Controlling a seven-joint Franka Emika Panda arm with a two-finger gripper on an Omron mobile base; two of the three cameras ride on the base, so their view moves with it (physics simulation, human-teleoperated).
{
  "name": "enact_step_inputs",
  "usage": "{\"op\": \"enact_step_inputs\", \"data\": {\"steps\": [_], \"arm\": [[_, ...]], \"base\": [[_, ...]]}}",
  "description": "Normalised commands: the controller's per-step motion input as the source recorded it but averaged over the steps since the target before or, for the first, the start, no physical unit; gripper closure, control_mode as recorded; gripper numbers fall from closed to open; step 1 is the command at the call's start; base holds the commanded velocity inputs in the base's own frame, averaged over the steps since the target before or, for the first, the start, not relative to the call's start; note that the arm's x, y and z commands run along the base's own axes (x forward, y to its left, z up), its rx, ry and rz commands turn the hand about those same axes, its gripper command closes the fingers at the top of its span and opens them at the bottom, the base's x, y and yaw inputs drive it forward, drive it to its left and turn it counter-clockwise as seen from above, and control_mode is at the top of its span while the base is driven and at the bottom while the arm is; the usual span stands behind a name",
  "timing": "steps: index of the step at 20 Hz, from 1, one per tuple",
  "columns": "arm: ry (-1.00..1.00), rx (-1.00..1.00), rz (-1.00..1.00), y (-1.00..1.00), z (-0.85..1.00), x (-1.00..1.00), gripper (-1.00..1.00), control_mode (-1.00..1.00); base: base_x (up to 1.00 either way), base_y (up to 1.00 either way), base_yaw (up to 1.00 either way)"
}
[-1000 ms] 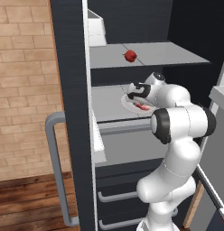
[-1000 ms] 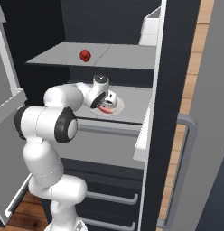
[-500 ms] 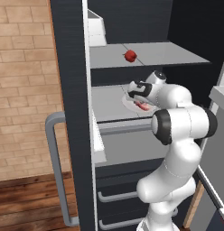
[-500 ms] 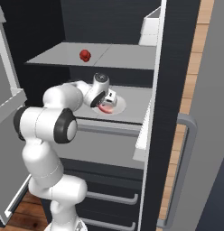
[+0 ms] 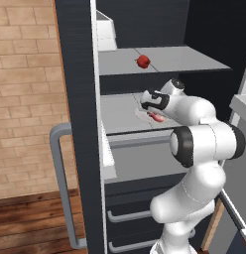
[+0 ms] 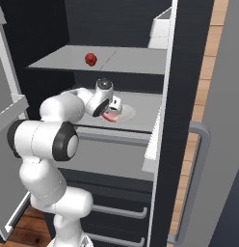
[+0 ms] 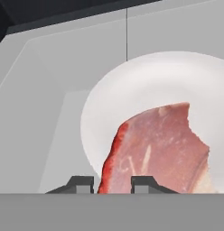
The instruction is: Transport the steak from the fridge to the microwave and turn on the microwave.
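Observation:
The steak (image 7: 159, 149), a red-pink slab, lies over a white plate (image 7: 145, 85) on the fridge's (image 5: 75, 74) middle shelf. Its left edge stands between my two dark finger tips. My gripper (image 7: 112, 184) is shut on the steak, reaching down onto the plate. From the left base view the gripper (image 5: 151, 112) sits over the steak (image 5: 156, 118). On the right base view the steak (image 6: 110, 116) shows as a red patch under the hand, on the plate (image 6: 127, 112). The microwave is out of view.
A round red fruit (image 5: 142, 61) sits on the upper shelf (image 6: 126, 62), above the hand. A white bin is on the fridge door, beside the top shelf. A grey tub drawer (image 5: 140, 158) juts out below the plate's shelf. The open door's grey bar handle (image 5: 59, 188) is at left.
The jaws have narrowed onto the steak's edge. The arm has drawn back and the hand has moved toward the plate's side with the steak.

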Motion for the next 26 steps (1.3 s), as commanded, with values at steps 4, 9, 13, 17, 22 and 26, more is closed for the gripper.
{"op": "enact_step_inputs", "data": {"steps": [4,9,13,17,22,26], "arm": [[-0.10,0.00,0.00,0.05,0.00,-0.39,1.00,-1.00],[-0.10,0.00,0.00,0.02,0.03,-0.39,1.00,-1.00],[-0.08,0.00,0.00,0.00,0.22,-0.33,1.00,-1.00],[-0.05,0.00,0.00,0.03,0.32,-0.37,1.00,-1.00],[-0.06,0.00,0.00,0.12,0.24,-0.50,1.00,-1.00],[-0.02,0.00,0.00,0.10,0.23,-0.50,1.00,-1.00]], "base": [[0.00,0.00,0.00],[0.00,0.00,0.00],[0.00,0.00,0.00],[0.00,0.00,0.00],[0.00,0.00,0.00],[0.00,0.00,0.00]]}}
